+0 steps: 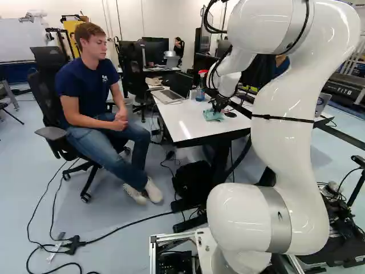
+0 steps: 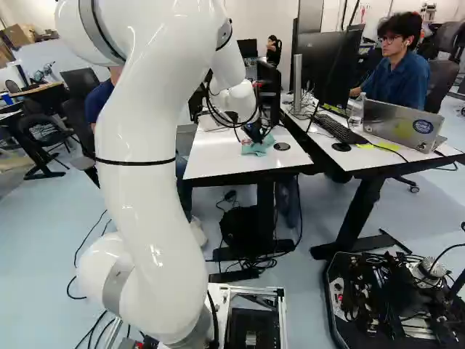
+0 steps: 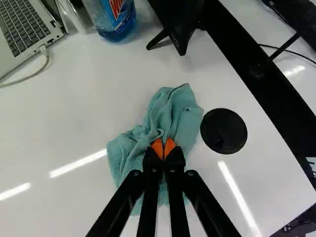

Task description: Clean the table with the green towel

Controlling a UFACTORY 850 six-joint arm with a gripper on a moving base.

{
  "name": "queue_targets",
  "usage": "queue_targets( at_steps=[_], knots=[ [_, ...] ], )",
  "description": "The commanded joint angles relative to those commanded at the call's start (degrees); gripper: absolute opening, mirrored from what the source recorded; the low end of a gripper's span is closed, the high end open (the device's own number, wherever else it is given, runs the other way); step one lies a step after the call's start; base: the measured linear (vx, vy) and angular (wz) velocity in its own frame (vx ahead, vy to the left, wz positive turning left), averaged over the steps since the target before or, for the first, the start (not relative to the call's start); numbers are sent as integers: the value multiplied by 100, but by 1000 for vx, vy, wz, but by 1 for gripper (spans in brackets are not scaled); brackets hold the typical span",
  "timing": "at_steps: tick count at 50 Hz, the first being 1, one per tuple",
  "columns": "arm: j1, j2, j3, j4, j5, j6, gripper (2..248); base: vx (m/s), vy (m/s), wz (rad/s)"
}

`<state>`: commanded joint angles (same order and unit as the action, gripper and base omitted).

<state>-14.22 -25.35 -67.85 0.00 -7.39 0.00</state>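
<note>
My gripper [image 1: 218,104] is low over the near part of the white table [image 1: 181,124] in the left base view. The green towel [image 1: 213,115] lies crumpled on the tabletop under it. In the wrist view the gripper [image 3: 163,149] has its orange tips close together, pinching a fold in the middle of the towel [image 3: 175,113]. The rest of the cloth spreads around and beneath the fingers.
A round black desk cap [image 3: 223,131] sits right beside the towel. Ahead stand a blue spray bottle [image 3: 112,17], a laptop [image 3: 24,32] and a black stand [image 3: 180,19]. A person sits close at the table's left side in the left base view.
</note>
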Motion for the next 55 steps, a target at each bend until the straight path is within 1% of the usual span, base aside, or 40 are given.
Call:
queue_targets(
  at_steps=[25, 55],
  knots=[
    [51, -305, -401, 0, 0, 0, 25, 0, 0, 0],
    [121, -761, -1015, 0, 0, 0, 25, 0, 0, 0]
  ],
)
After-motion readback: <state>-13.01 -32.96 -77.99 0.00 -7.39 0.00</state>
